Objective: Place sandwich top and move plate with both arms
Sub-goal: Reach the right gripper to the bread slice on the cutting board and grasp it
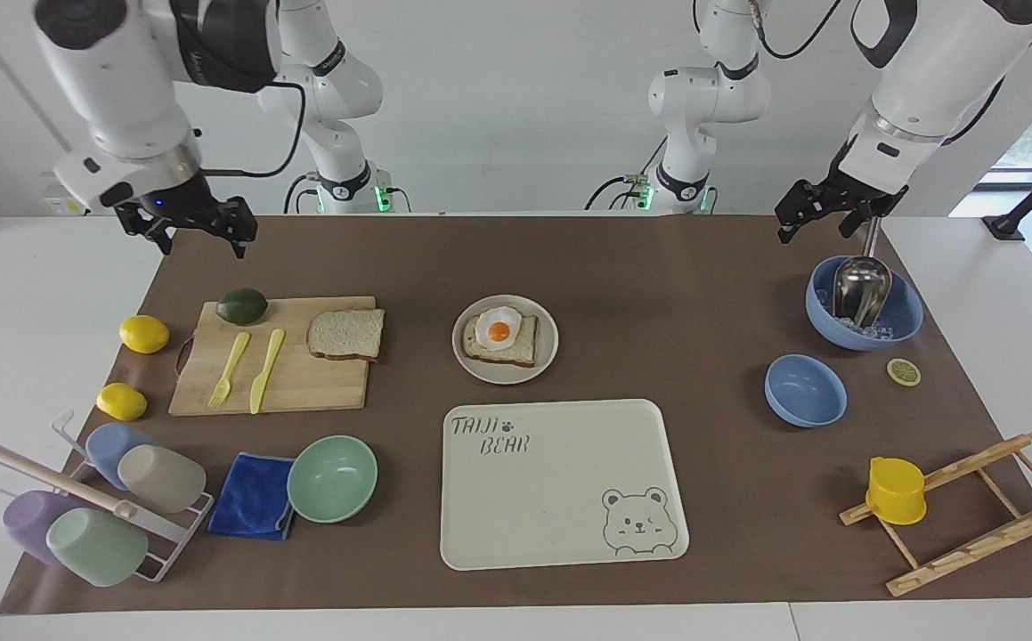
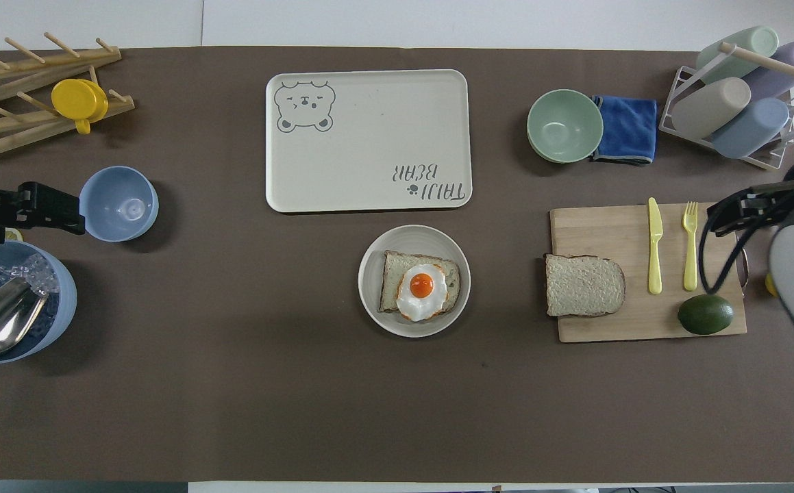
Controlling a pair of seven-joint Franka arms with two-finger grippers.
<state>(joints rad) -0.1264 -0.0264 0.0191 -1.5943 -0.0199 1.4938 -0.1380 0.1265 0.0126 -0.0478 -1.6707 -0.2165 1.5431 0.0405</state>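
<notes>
The sandwich top (image 1: 346,334), a plain bread slice, lies on the wooden cutting board (image 1: 302,383), at the board's end toward the plate; it also shows in the overhead view (image 2: 584,285). The plate (image 1: 548,343) sits mid-table with an egg-topped bread slice (image 1: 499,336) on it; the overhead view shows the plate (image 2: 373,281) too. My right gripper (image 1: 202,245) is open and empty, raised over the board's other end (image 2: 722,216). My left gripper (image 1: 814,233) is open and empty, waiting over the ice bowl's edge (image 2: 71,216).
On the board lie a yellow knife (image 2: 654,246), a fork (image 2: 690,245) and an avocado (image 2: 705,313). The bear tray (image 2: 369,171) lies just farther out than the plate. A mint bowl (image 2: 564,126), blue cloth, cup rack, two lemons, two blue bowls and a wooden rack stand around.
</notes>
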